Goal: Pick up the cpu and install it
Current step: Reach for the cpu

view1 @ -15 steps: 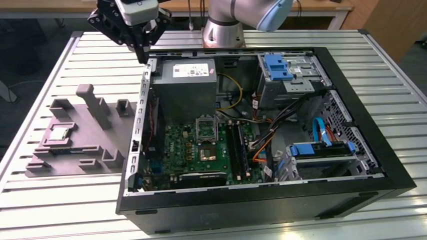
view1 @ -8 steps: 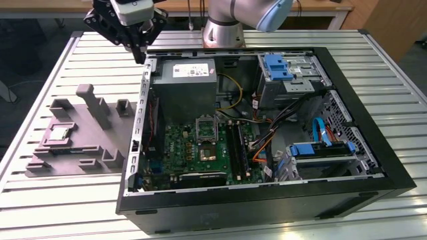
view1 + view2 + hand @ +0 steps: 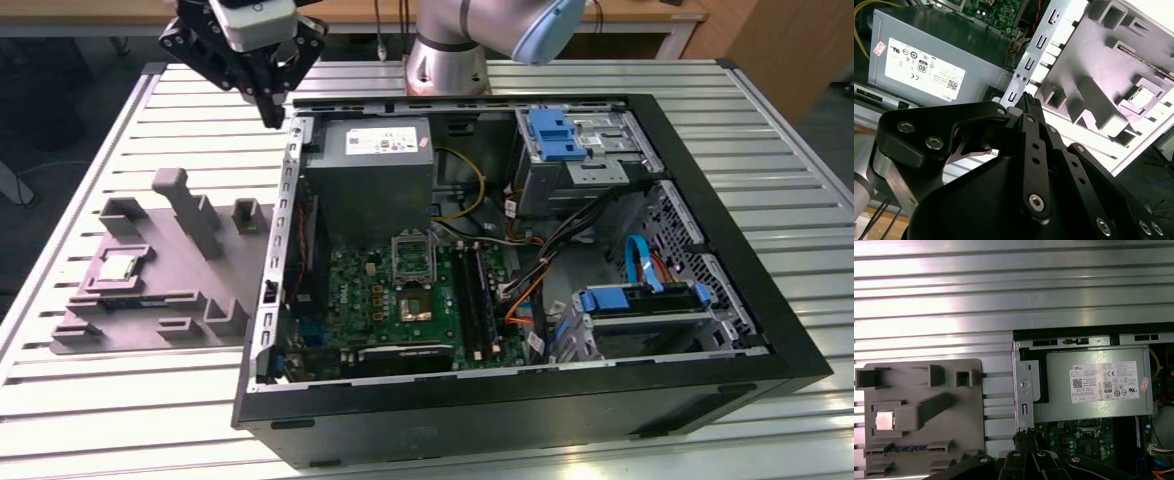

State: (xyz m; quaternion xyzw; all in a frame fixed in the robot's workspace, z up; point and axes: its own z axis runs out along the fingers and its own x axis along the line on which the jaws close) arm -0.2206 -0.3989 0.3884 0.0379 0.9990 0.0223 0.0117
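— Hovering, is it? Where does the pincer [image 3: 274, 115] stand?

— High in the upper left of the exterior view, over the back corner of the computer case [image 3: 747, 250]. Its fingers are drawn together on nothing. In both wrist views [image 3: 1028, 100] [image 3: 1026, 437] they meet at the tips, with no chip between them.

— And the cpu [image 3: 120, 266]?

— Untouched. It lies flat in a square recess of the grey holder plate [image 3: 187, 275], at the exterior view's left, about mid-height and well apart from the pincer. The first wrist view has it too [image 3: 885, 420].

— So which step is in hand?

— The approach to the pick, I'd judge. Nothing of the install is done. The socket [image 3: 414, 303] on the motherboard, low in the middle of the frame, seems to hold no chip.

— What does the pick call for?

— As I judge it, the fingers must part wide enough to clear the chip's edges. The descent into the recess must be square, keeping off the tall post [image 3: 180, 205] nearby. The grip must be light, since the chip is thin and sits low between its walls.
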